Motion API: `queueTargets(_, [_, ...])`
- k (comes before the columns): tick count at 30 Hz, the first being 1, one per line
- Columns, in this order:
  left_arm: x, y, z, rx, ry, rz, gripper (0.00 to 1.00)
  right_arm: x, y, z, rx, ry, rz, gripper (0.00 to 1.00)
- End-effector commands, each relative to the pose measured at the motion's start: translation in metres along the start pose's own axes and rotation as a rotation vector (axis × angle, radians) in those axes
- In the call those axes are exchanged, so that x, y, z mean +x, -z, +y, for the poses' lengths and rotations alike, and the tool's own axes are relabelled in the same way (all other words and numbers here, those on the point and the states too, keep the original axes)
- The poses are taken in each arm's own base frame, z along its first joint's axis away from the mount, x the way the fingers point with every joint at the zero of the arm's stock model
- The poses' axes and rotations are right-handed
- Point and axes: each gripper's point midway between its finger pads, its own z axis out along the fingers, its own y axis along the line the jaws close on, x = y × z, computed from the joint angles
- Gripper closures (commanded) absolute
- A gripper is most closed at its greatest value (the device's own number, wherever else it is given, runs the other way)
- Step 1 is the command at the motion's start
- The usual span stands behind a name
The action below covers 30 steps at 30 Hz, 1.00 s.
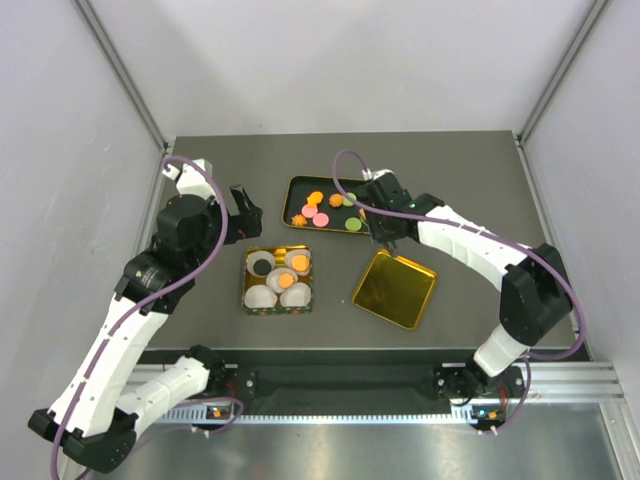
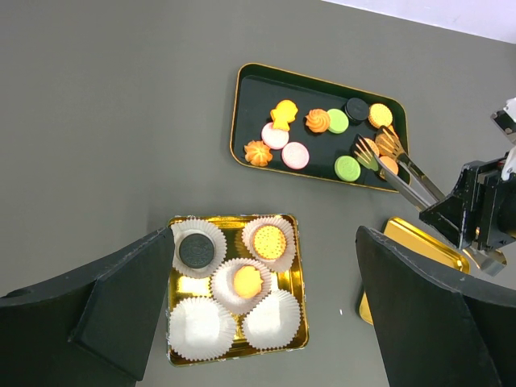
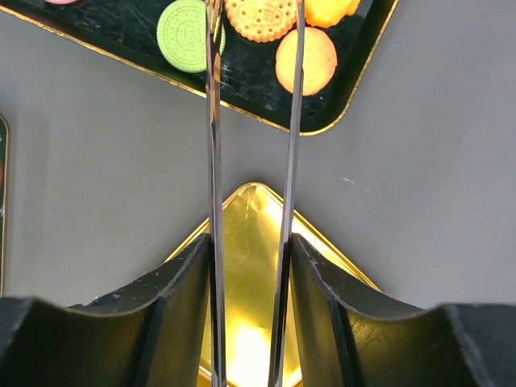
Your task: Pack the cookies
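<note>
Right wrist view, right gripper (image 3: 250, 246) at 6 o'clock squeezing metal tongs (image 3: 213, 145) part-closed, gold lid (image 3: 246, 322) beneath, tong tips at 12 o'clock flanking one of the cookies (image 3: 260, 18) in black tray (image 3: 113, 24), left gripper (image 1: 247, 212) spread wide, empty, at tray's 9 o'clock.

Ref gold square tin of paper cups (image 2: 294, 278): black rectangular metal tray (image 1: 298, 193) holding cookies (image 1: 322, 208) behind-right, gold square lid (image 1: 394, 289) right.
</note>
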Motion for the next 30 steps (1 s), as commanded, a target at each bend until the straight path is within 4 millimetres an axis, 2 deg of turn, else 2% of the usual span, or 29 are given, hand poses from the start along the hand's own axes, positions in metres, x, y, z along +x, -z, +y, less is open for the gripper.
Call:
queueTargets(1, [-0.0161,0.0027,-0.0055,0.023,0.008,-0.056,0.01,-0.0138,0.0022,-0.0067,-0.009,-0.041,-0.048,0.59])
queueTargets(5, [-0.0161,0.0027,-0.0055,0.023,0.008,-0.056,0.01,-0.0130,-0.0001,-0.0027,-0.030,-0.041,-0.039,0.59])
queueTargets(9, [-0.0171,0.0029,-0.0057,0.022,0.009,-0.059,0.01,-0.0110,-0.0023,-0.0070,-0.024,-0.045,-0.029,0.59])
queueTargets(22, [-0.0159,0.0025,-0.0072,0.031,0.011,-0.055,0.01,-0.0111,0.0027,-0.0094,-0.035,-0.050,-0.029,0.57])
queueTargets(30, [-0.0156,0.0018,-0.0076,0.032,0.011,-0.054,0.01,-0.0095,-0.0034,-0.0044,-0.061,-0.041,-0.007,0.57])
